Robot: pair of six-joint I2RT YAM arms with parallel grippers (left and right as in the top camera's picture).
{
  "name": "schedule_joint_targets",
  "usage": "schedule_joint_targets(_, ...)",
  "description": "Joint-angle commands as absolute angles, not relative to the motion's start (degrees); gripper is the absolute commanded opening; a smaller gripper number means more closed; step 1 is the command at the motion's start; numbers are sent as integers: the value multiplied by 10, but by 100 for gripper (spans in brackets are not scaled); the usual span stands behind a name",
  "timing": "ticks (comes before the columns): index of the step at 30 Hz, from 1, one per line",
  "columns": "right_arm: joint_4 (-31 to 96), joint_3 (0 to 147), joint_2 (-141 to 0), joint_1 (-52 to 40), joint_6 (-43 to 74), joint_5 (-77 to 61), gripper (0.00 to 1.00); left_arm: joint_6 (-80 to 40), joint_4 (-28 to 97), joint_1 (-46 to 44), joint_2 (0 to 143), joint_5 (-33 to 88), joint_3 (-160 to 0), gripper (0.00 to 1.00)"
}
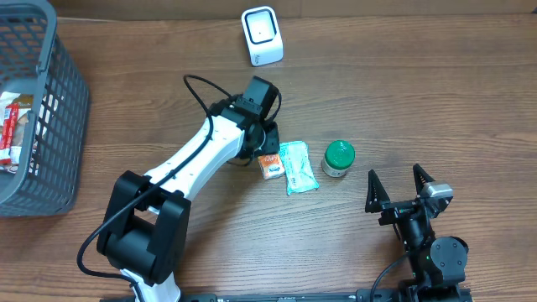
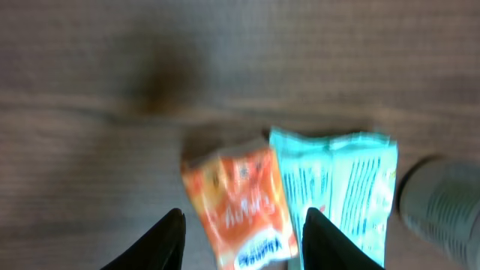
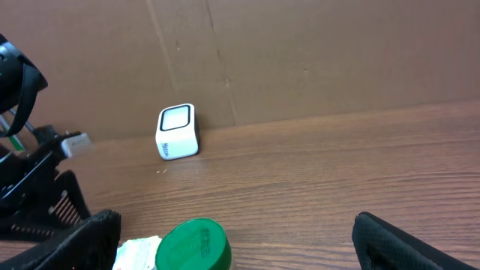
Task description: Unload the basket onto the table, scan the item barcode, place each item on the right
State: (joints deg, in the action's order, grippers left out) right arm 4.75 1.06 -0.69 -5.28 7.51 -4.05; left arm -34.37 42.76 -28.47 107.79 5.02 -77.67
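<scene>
The orange packet [image 2: 240, 206] lies flat on the table [image 1: 403, 101], mid-table, its right edge against a teal packet [image 2: 341, 195]. A green-lidded jar [image 1: 339, 158] stands just beyond that. The left gripper [image 2: 245, 217] hangs low over the orange packet, fingers apart and astride it, one on each side. Neither clearly presses on it, so I judge it not gripped.

The step in hand looks like the pick-up, with the scan itself not yet done. The scanner [image 1: 262, 35] sits at the far edge, well apart from the packet. Next, the fingers need to close on the packet without catching the teal one beside it. The packet must then be lifted and its barcode turned toward the scanner's window.

The right gripper [image 1: 394, 180] rests near the front right edge with its fingers spread wide, holding nothing. A basket [image 1: 63, 109] with more packets stands at the far left.

The left wrist view is blurred, and the packet's near end is cut off by the frame. No barcode can be made out on it. From overhead, the arm hides part of the packet.
</scene>
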Motion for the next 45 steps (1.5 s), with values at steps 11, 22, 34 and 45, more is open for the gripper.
schedule_joint_targets(11, 46, 4, -2, -51, 77, -35, 100, -338, 355, -305, 1131, -21, -781, 38)
schedule_joint_targets(22, 46, 4, -2, -51, 77, -35, 100, -256, 360, -304, 1141, 52, -783, 36)
schedule_joint_targets(34, 46, 4, -2, -51, 77, -35, 100, -215, 399, -304, 1132, 76, -784, 32)
schedule_joint_targets(45, 46, 4, -2, -51, 77, -35, 100, -259, 497, -290, 1105, 68, -852, 34)
